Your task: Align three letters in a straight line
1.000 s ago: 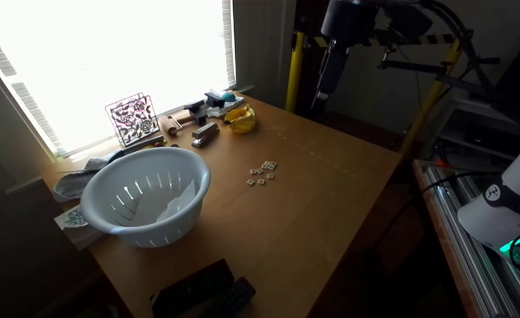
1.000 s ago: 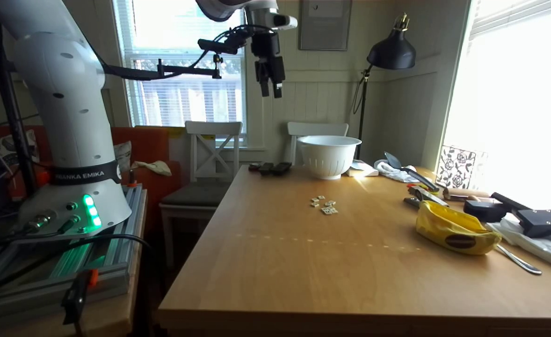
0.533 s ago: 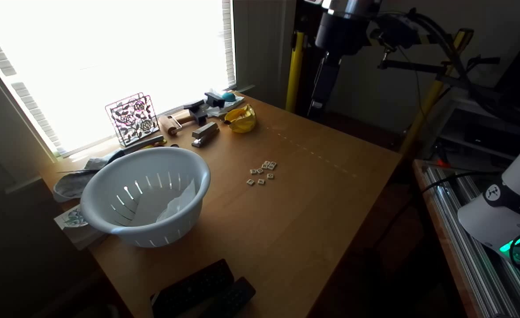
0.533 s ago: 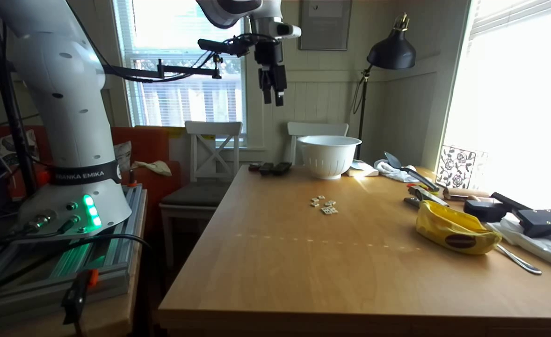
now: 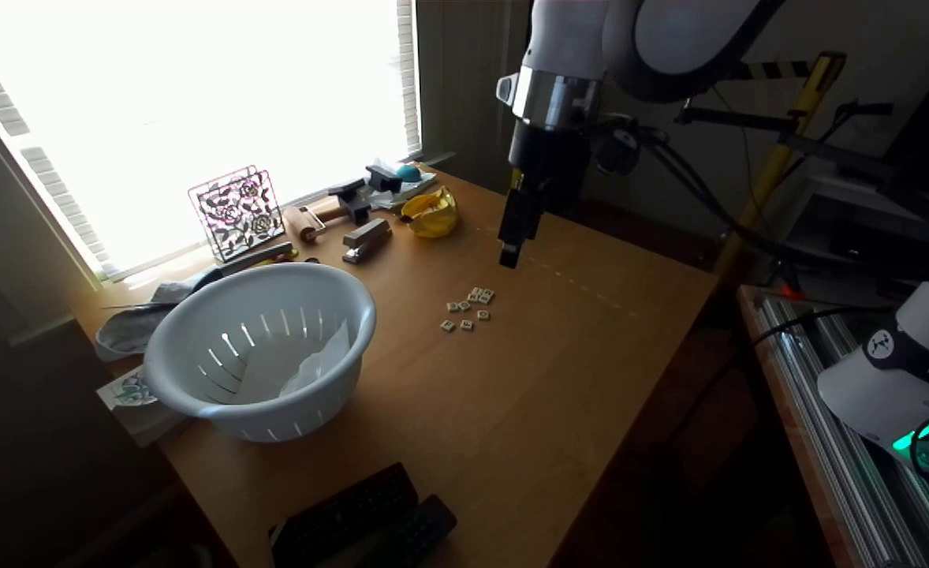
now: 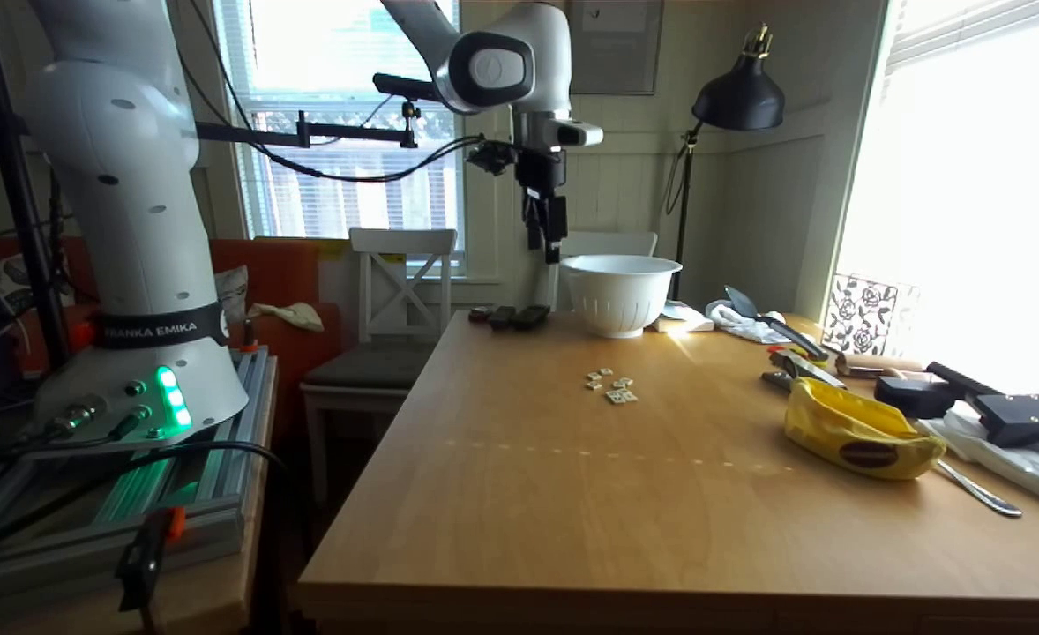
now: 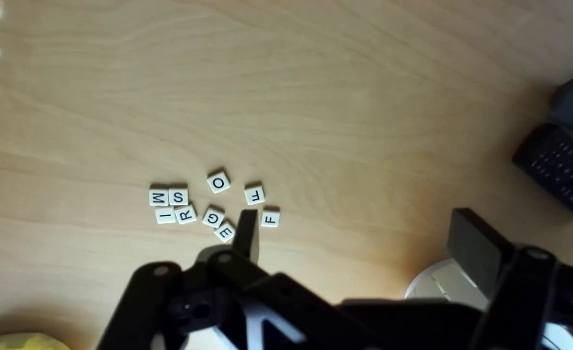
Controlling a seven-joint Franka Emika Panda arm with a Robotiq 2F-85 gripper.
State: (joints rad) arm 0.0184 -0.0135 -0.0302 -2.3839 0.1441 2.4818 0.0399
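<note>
Hanging above the desk (image 6: pixel 616 520), my gripper (image 7: pixel 352 233) points down with its fingers (image 7: pixel 247 238) wide apart and nothing between them; I take that spread as readiness, though a tile needs far less. Nine cream letter tiles (image 7: pixel 178 197) lie face up below, between the robot-side and window-side edges, and I touch none. Four sit packed together and two more huddle just beside them, so plucking one there could shove its neighbours; the O (image 7: pixel 218 183) and two Fs (image 7: pixel 254 195) stand apart, likelier picks. No deliberate line shows yet, nor can I tell which three are wanted. Past them the colander (image 6: pixel 621 295) stands upright near one end edge, dark remotes (image 7: pixel 564 167) near the corner that end makes with the robot-side edge. Farther, toward the window-side edge, lie a stapler (image 5: pixel 366 239) and a yellow pouch (image 6: pixel 837 432): all placed outward, I suppose, to give me room.
</note>
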